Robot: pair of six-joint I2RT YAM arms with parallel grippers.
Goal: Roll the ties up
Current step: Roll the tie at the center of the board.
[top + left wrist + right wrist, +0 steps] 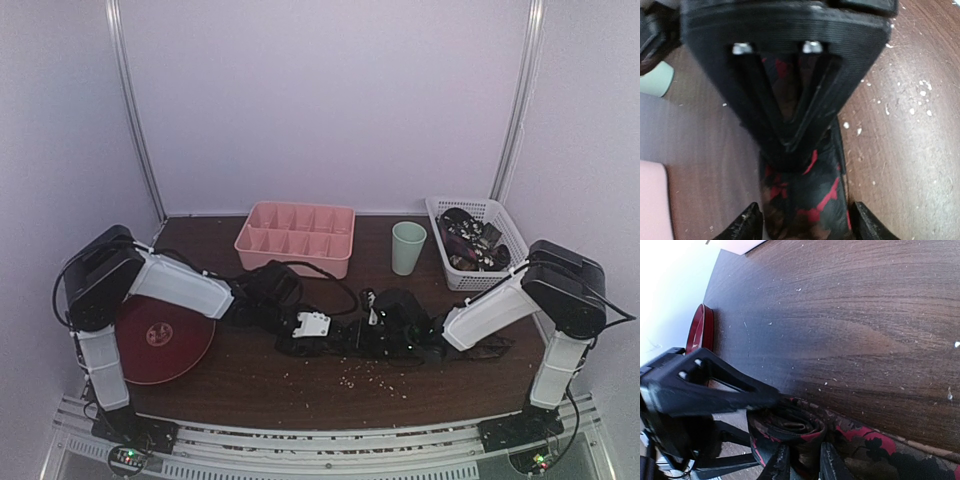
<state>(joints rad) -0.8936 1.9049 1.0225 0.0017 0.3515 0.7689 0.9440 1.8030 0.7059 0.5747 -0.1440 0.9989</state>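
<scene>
Item: tie point(865, 445), red-black. Rolled end pinched in right gripper point(804, 466); left gripper point(805, 227) spread astride rolled end. Advice: keep edges aligned, tension light, roll tight.

Table point(300, 385): is bearing everything listed.
Divided tray point(296, 238): is sitting at the back, centre.
Cup point(408, 247): is standing upright just right of the tray, apart from it.
Basket point(470, 280): is sitting in the back right corner, right of the cup, and is holding other ties point(472, 240).
Plate point(160, 340): is lying at the front left, partly under the left arm point(180, 285).
Tie point(790, 424): is lying mid-table, in front of the tray, one end coiled, between the left gripper point(805, 226) and the right gripper point(804, 467), which are facing each other.
Crumbs point(375, 372): are lying scattered in front of the tie.
</scene>
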